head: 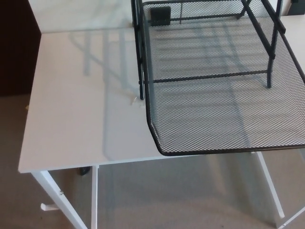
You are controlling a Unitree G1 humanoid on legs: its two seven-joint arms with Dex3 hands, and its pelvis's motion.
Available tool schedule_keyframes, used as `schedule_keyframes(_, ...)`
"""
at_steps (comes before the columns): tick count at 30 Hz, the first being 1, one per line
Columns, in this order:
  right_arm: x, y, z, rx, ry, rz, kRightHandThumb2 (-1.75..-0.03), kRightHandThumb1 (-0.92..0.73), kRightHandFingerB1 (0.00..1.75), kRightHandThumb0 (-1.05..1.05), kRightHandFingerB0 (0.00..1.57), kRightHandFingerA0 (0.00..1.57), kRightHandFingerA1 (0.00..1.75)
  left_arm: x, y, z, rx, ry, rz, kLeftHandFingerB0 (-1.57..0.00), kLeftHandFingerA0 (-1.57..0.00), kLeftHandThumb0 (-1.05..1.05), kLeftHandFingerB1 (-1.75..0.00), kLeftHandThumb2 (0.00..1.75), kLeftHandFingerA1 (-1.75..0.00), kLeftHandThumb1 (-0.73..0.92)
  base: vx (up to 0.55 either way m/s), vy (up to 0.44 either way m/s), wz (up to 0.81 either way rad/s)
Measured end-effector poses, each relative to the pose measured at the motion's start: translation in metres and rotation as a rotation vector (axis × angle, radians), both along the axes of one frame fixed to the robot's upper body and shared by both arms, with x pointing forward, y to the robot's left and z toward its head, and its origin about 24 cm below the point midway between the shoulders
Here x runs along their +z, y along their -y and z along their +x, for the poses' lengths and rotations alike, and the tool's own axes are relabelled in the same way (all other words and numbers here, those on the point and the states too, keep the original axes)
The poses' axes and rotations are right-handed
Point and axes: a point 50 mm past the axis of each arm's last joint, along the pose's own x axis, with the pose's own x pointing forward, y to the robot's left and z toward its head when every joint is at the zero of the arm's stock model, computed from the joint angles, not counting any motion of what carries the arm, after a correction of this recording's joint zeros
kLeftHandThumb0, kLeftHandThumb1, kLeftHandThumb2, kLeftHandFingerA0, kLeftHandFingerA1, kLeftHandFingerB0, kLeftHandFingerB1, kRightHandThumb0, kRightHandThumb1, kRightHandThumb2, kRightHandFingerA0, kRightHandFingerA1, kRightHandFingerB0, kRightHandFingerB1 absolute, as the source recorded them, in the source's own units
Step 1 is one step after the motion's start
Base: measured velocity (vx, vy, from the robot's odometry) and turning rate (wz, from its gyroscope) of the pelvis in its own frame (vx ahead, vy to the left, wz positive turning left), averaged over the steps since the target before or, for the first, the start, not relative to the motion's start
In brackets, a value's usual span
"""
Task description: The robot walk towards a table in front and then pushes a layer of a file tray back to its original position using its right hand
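Fingers of both hands are out of view, so I cannot tell their state. The pulled-out tray layer overhangs the desk's near edge at the right, its long axis pointing toward the robot, so the right hand is probably nearer.

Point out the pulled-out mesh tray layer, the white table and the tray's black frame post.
mesh tray layer [214, 109], head view, mesh floor.
white table [81, 109], head view, bare top.
black frame post [139, 57], head view, left upright.

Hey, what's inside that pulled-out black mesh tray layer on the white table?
The mesh tray layer looks empty: through its bottom only the white table shows. The frame's black posts rise over it, and a small black block sits at its back. Its right corner is out of frame.
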Motion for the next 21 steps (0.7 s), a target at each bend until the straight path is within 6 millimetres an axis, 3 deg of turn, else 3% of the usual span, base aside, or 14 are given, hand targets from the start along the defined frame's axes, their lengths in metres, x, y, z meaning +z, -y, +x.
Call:
schedule_keyframes(4, -0.001, 0.000, 0.000, 0.002, -0.004, -0.001, -0.56, -0.21, 0.48, -0.53, 0.75, 0.83, 0.50, -0.001, 0.000, -0.001, 0.001, -0.004, 0.001, -0.21, -0.30, -0.05, -0.49, 0.85, -0.54, 0.43, 0.00, 0.000, 0.00)
schedule_keyframes(6, 0.000, -0.001, -0.001, 0.015, 0.004, -0.011, -0.50, -0.28, 0.45, -0.41, 0.78, 0.85, 0.47, 0.000, 0.000, -0.001, 0.000, -0.002, 0.002, -0.21, -0.30, -0.05, -0.49, 0.85, -0.54, 0.43, 0.00, 0.000, 0.00)
schedule_keyframes(9, 0.006, -0.006, 0.000, 0.054, 0.044, -0.042, -0.51, -0.31, 0.43, -0.45, 0.76, 0.83, 0.45, 0.001, 0.000, 0.000, -0.003, 0.002, 0.004, -0.21, -0.30, -0.05, -0.49, 0.85, -0.54, 0.42, 0.00, 0.000, 0.00)
schedule_keyframes(12, 0.016, -0.014, 0.003, 0.114, 0.106, -0.066, -0.51, -0.31, 0.43, -0.44, 0.75, 0.84, 0.45, 0.002, 0.000, 0.001, -0.002, 0.007, 0.004, -0.20, -0.27, -0.04, -0.49, 0.85, -0.54, 0.43, 0.00, 0.000, 0.00)
schedule_keyframes(14, 0.025, -0.021, 0.004, 0.148, 0.154, -0.069, -0.61, -0.29, 0.47, -0.54, 0.70, 0.80, 0.49, 0.003, -0.001, 0.002, -0.005, 0.013, 0.006, -0.20, -0.27, -0.04, -0.50, 0.86, -0.54, 0.43, 0.00, 0.000, 0.00)
schedule_keyframes(19, 0.052, -0.035, 0.005, 0.203, 0.281, -0.057, -0.52, -0.35, 0.43, -0.46, 0.75, 0.82, 0.44, 0.004, -0.001, 0.004, -0.009, 0.017, 0.007, -0.20, -0.28, -0.04, -0.50, 0.86, -0.54, 0.44, 0.00, 0.000, 0.00)
schedule_keyframes(20, 0.057, -0.037, 0.005, 0.208, 0.302, -0.052, -0.62, -0.32, 0.47, -0.53, 0.70, 0.79, 0.49, 0.004, -0.001, 0.004, -0.009, 0.017, 0.007, -0.20, -0.26, -0.03, -0.49, 0.86, -0.53, 0.45, 0.00, 0.000, 0.00)
schedule_keyframes(21, 0.064, -0.041, 0.006, 0.217, 0.337, -0.043, -0.62, -0.32, 0.47, -0.53, 0.69, 0.78, 0.49, 0.003, -0.001, 0.004, -0.009, 0.017, 0.007, -0.20, -0.26, -0.03, -0.49, 0.86, -0.53, 0.44, 0.00, 0.000, 0.00)
